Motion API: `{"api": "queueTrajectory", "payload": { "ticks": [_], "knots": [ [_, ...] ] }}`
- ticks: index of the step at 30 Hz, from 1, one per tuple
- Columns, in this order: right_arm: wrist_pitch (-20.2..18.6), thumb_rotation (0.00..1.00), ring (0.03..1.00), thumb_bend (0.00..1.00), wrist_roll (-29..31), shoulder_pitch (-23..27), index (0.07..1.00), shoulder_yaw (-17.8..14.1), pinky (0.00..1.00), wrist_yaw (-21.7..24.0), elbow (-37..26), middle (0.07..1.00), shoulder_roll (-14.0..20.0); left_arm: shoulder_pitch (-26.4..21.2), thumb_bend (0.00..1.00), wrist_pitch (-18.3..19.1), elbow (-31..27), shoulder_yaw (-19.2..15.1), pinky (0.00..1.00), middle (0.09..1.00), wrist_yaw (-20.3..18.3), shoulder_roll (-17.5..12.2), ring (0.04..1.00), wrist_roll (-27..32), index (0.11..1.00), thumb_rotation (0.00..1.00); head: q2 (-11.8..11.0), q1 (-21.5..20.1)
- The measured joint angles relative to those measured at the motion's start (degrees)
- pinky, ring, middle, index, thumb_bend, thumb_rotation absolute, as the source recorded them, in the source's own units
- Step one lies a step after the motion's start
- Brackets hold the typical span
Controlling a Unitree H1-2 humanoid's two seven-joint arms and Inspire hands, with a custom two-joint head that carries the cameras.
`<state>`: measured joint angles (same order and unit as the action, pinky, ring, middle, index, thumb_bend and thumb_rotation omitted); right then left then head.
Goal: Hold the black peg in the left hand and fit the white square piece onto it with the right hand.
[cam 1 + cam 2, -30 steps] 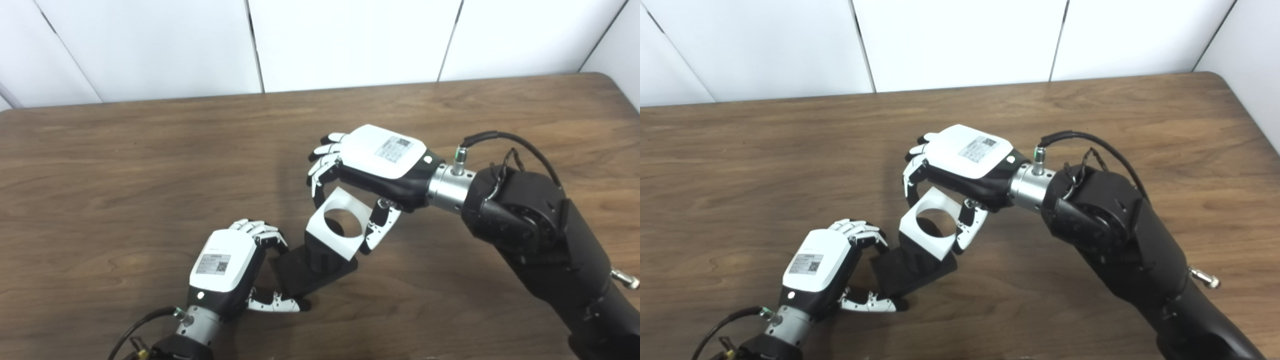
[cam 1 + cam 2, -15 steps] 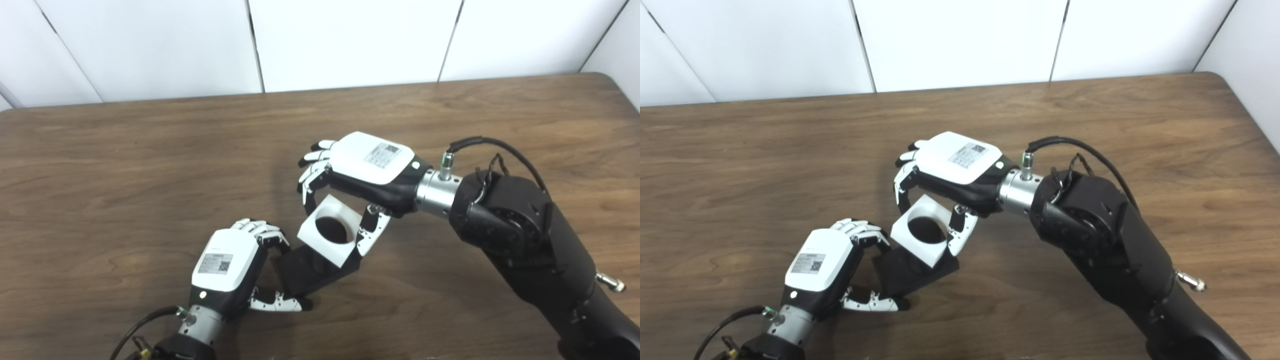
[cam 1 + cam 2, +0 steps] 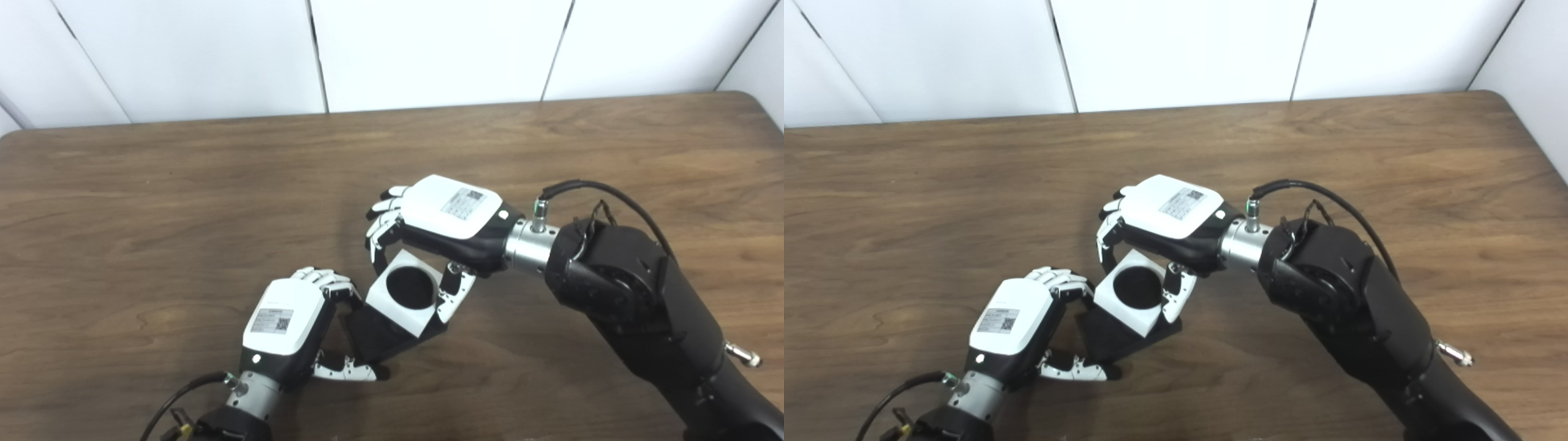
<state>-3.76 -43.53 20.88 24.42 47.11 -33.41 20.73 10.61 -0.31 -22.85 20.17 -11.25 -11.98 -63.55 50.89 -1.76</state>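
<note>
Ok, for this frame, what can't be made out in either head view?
- Black peg: only dark fill shows through the hole of the white square piece; how far it is seated is hidden by that piece.
- Black base plate: partly covered by the white piece and the left hand.
- Right hand: its palm-side contact with the piece is hidden by its own back.
- Both arms: cut off at the bottom edge.

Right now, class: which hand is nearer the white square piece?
Right. The right hand grips the white square piece; the left hand holds the black peg base beside it.
</note>
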Motion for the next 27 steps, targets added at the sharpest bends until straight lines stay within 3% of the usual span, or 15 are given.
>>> {"api": "queueTrajectory", "payload": {
  "ticks": [5,6,8,9,14,22,23,26,27],
  "knots": [
    [0.61,0.14,0.905,0.52,-1.36,-0.09,0.488,0.75,0.96,0.03,0.12,0.781,0.01,0.01,0.52,0.00,-0.14,0.04,0.84,0.721,-0.15,0.16,0.796,-0.47,0.485,0.05,0.09,0.00],
    [0.59,0.23,0.918,0.73,-2.14,-0.08,0.562,0.97,0.98,0.48,0.11,0.801,-0.01,0.00,0.52,0.01,-0.17,0.08,0.84,0.721,-0.24,0.20,0.797,-0.54,0.485,0.05,0.09,0.09],
    [0.38,0.37,0.948,0.93,-4.00,0.08,0.670,1.81,1.00,2.78,0.03,0.846,0.00,0.00,0.52,0.02,-0.36,0.23,0.84,0.720,-0.64,0.43,0.794,-0.69,0.484,0.05,0.09,0.00],
    [0.05,0.41,0.961,0.97,-5.08,0.18,0.706,2.11,1.00,4.54,-0.02,0.866,0.02,0.00,0.52,0.01,-0.38,0.23,0.84,0.718,-0.68,0.48,0.793,-0.76,0.484,0.05,0.00,0.09],
    [-0.27,0.53,0.984,1.00,-7.67,0.81,0.814,2.09,1.00,9.36,-0.88,0.916,-0.02,0.00,0.52,0.01,-0.38,0.21,0.84,0.715,-0.58,0.53,0.792,-0.89,0.484,0.05,0.09,0.26],
    [-0.35,0.55,1.000,1.00,-8.70,0.96,0.796,-0.12,1.00,10.01,-0.89,0.927,-0.71,0.03,0.52,1.03,-0.91,-0.02,0.85,0.711,-1.52,1.32,0.789,-1.42,0.491,0.08,-0.09,0.35],
    [-0.40,0.56,1.000,1.00,-8.75,0.96,0.797,-0.34,1.00,10.06,-0.90,0.930,-0.84,0.03,0.71,1.46,-0.96,-0.06,0.84,0.708,-1.54,1.53,0.778,-1.65,0.563,0.25,-0.09,0.35],
    [-0.56,0.55,1.000,1.00,-9.10,0.96,0.794,-0.91,1.00,10.48,-0.92,0.926,-1.10,0.22,0.90,1.93,-0.97,-0.05,0.81,0.731,-0.80,2.25,0.762,-3.00,0.688,0.51,-0.17,0.44],
    [-0.63,0.55,1.000,1.00,-9.13,0.96,0.794,-1.29,1.00,10.49,-0.92,0.924,-1.22,0.41,0.92,2.01,-0.96,-0.07,0.81,0.739,-0.33,2.55,0.760,-3.18,0.711,0.54,-0.17,0.61]
  ]
}}
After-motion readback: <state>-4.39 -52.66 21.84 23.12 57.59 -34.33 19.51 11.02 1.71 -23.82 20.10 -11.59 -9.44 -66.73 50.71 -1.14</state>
